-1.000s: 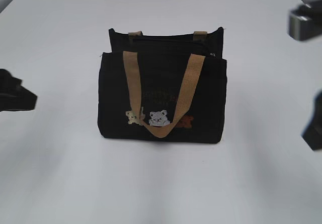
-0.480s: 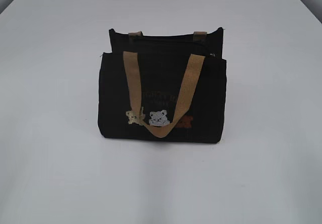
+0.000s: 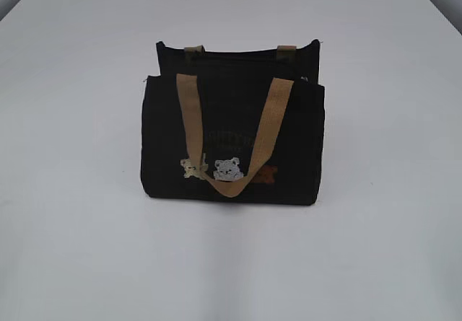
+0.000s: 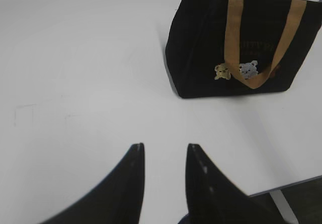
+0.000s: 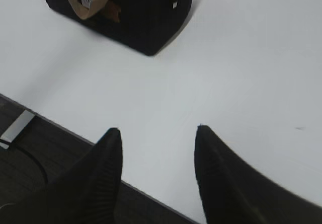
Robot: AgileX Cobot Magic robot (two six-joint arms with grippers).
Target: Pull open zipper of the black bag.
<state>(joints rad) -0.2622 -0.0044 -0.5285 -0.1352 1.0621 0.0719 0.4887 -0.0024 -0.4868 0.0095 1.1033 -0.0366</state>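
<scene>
The black bag (image 3: 232,133) stands upright mid-table, tan handles (image 3: 268,130) hanging down its front over small bear patches (image 3: 227,168). Its zipper (image 3: 238,58) runs as a dark line along the top; the pull cannot be made out. No arm shows in the exterior view. In the left wrist view the left gripper (image 4: 164,151) is open and empty over bare table, the bag (image 4: 201,58) far ahead to the right. The right gripper (image 5: 158,134) is open and empty near the table's edge, the bag (image 5: 143,17) ahead at upper left.
The white table (image 3: 86,249) surrounds the bag on all sides. Its edge (image 5: 55,123) runs diagonally under the right gripper, dark floor beyond. Another table edge and leg (image 4: 282,204) show at the lower right of the left wrist view.
Both arms, visible at the left and right borders of the exterior view one second ago, have withdrawn out of that view. The bag has not moved.
</scene>
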